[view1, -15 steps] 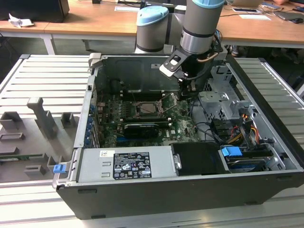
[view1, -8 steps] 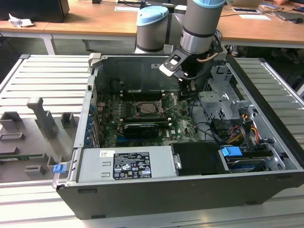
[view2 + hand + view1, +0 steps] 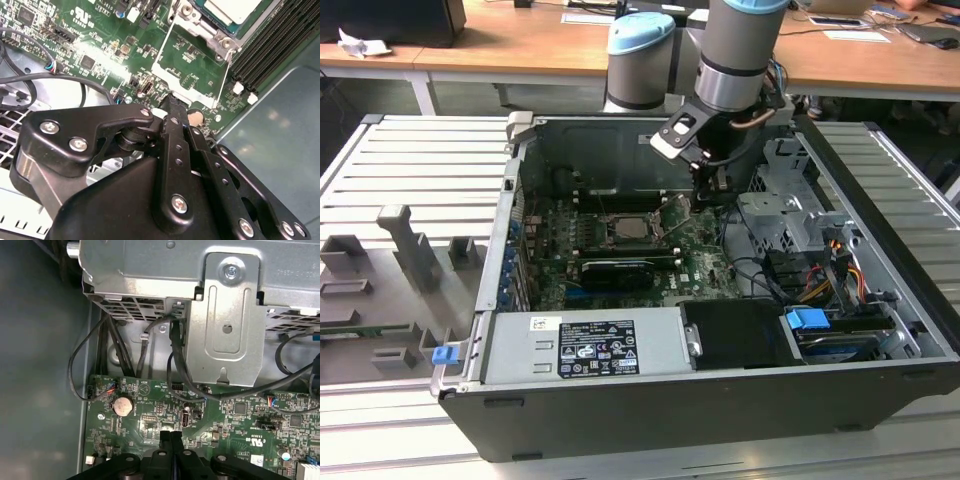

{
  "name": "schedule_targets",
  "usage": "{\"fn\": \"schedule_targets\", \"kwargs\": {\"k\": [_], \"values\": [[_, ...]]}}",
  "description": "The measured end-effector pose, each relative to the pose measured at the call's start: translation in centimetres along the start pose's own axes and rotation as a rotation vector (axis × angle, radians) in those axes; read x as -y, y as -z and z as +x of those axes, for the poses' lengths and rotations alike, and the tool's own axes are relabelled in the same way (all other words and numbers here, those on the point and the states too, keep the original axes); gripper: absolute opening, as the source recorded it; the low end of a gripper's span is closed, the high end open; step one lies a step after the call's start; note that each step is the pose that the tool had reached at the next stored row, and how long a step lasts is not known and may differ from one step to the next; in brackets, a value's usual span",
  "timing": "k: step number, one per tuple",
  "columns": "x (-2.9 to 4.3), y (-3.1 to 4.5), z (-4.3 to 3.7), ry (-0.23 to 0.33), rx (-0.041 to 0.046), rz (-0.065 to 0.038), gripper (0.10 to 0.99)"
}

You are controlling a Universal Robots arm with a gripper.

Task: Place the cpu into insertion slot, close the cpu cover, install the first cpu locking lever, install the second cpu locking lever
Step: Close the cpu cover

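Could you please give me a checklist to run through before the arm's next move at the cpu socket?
1. cpu seated in the insertion slot: ok, its pale top lies within the rim.
2. cpu cover closed: not ok, the frame lies swung open, with green board showing through its window.
3. gripper empty: ok, shut with nothing held.
4. Gripper tip at the cover's free edge: ok, right beside it in the second wrist view.
5. Tip touching the cover: cannot tell.
6. black cables clear of the tip: ok, apart in the first wrist view.
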State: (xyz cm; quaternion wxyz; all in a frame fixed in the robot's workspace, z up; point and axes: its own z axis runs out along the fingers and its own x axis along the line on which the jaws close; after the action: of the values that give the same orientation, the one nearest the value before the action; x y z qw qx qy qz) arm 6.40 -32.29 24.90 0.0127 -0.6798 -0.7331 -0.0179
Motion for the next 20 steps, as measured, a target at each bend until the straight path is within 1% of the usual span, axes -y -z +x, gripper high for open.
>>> {"fn": "schedule_targets", "kwargs": {"k": [3, 7, 9, 10, 13, 20], "values": [[0.48, 0.0, 0.04, 0.0, -0.0001, 0.0, 0.106], [1.32, 0.01, 0.1, 0.0, 0.0, 0.0, 0.106], [2.53, 0.01, 0.19, 0.0, 0.0, 0.0, 0.106], [2.93, 0.02, 0.22, 0.0, 0.0, 0.0, 0.106], [3.35, 0.02, 0.25, 0.0, 0.0, 0.0, 0.106], [3.91, 0.02, 0.3, 0.0, 0.0, 0.0, 0.106]]}}
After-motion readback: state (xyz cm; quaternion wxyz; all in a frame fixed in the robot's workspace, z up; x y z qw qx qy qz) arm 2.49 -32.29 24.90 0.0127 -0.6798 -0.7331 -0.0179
